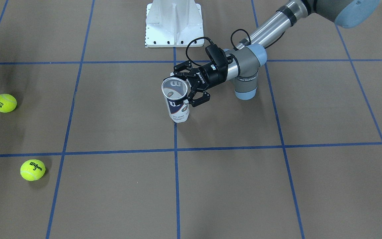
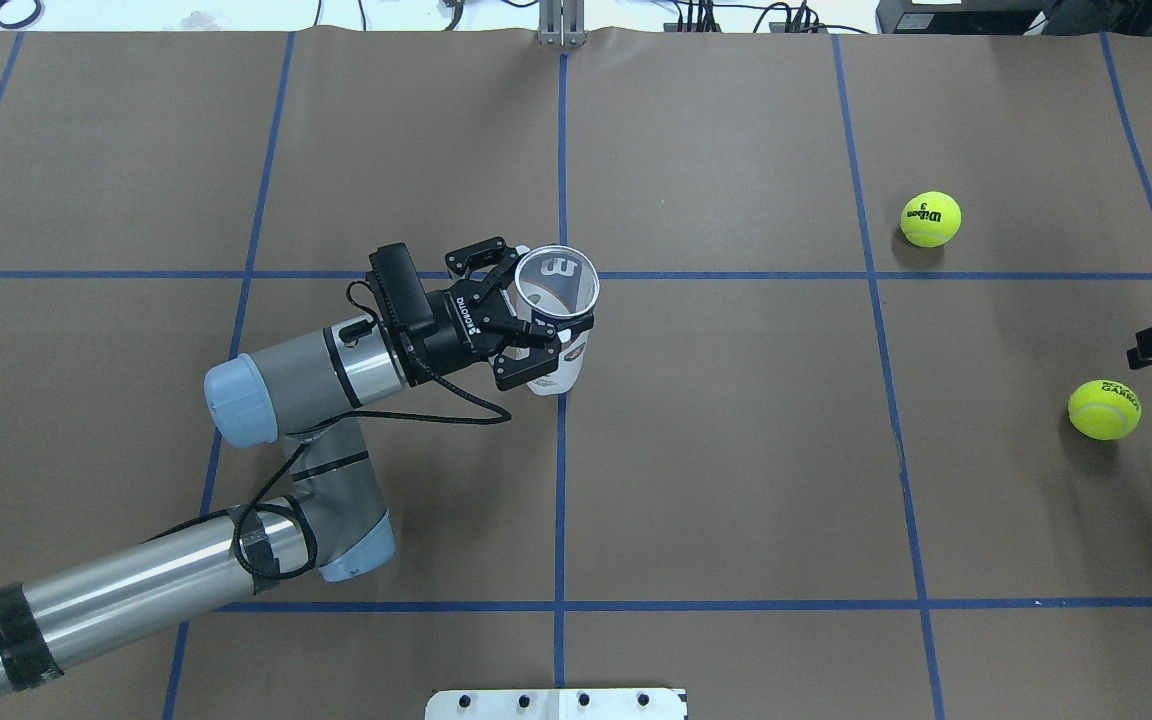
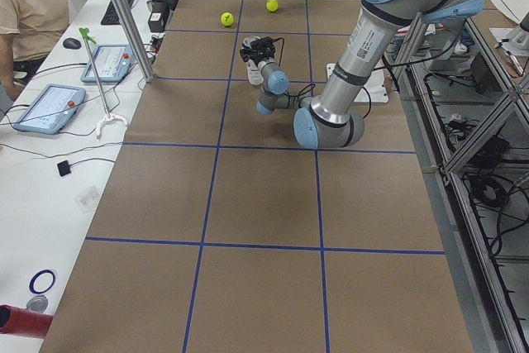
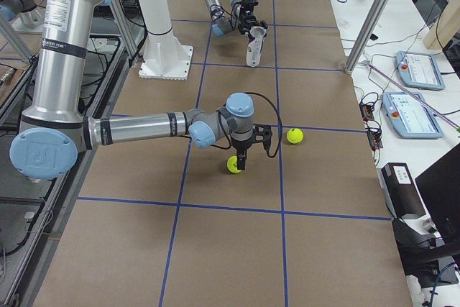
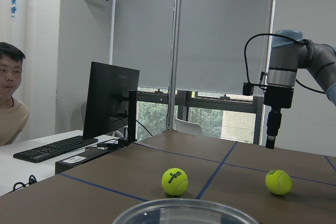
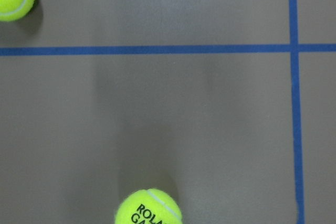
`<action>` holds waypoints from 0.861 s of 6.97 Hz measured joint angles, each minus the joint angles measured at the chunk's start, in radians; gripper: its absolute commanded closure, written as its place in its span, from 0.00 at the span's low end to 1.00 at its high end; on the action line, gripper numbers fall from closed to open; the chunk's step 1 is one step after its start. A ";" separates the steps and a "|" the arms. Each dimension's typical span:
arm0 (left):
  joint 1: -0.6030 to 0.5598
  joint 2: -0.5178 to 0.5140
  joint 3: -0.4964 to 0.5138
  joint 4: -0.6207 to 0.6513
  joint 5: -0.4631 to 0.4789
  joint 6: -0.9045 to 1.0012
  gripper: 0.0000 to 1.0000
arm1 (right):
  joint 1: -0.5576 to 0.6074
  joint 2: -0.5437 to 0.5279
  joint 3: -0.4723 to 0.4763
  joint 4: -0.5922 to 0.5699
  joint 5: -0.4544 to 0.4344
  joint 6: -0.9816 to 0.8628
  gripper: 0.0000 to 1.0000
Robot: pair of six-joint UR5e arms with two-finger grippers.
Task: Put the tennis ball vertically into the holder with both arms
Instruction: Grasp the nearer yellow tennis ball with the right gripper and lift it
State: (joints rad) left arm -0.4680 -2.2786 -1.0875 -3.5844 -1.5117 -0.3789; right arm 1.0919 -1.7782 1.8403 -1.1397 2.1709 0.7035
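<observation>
The holder [image 2: 573, 356], a clear can with a white and navy label, stands upright at the table's centre with its mouth open upward. My left gripper [image 2: 541, 300] is shut on the holder [image 1: 178, 109] just below the rim, coming in from the side. Two yellow tennis balls lie on the robot's right: a Wilson one [image 2: 930, 219] and a Roland Garros one [image 2: 1104, 409]. My right gripper [image 5: 271, 141] points straight down well above the table beside the Roland Garros ball [image 5: 278, 182]. It shows edge-on and holds nothing, its jaws wide open.
The white metal base [image 1: 174, 23] stands behind the holder on the robot's side. Blue tape lines grid the brown table. A person [image 3: 29, 6] sits at a side desk with a monitor [image 5: 110, 100], a keyboard and tablets.
</observation>
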 measured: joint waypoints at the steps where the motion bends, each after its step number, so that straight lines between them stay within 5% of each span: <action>1: -0.001 0.000 0.000 0.000 0.000 0.000 0.29 | -0.055 -0.011 -0.005 0.055 -0.046 0.060 0.00; 5: -0.001 0.001 0.000 -0.002 0.000 0.000 0.29 | -0.154 -0.020 -0.067 0.155 -0.141 0.099 0.00; 6: 0.000 0.001 0.000 -0.002 0.000 0.000 0.29 | -0.178 -0.021 -0.074 0.157 -0.165 0.099 0.14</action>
State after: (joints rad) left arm -0.4684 -2.2775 -1.0876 -3.5868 -1.5114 -0.3789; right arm 0.9140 -1.7990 1.7664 -0.9827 2.0061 0.8022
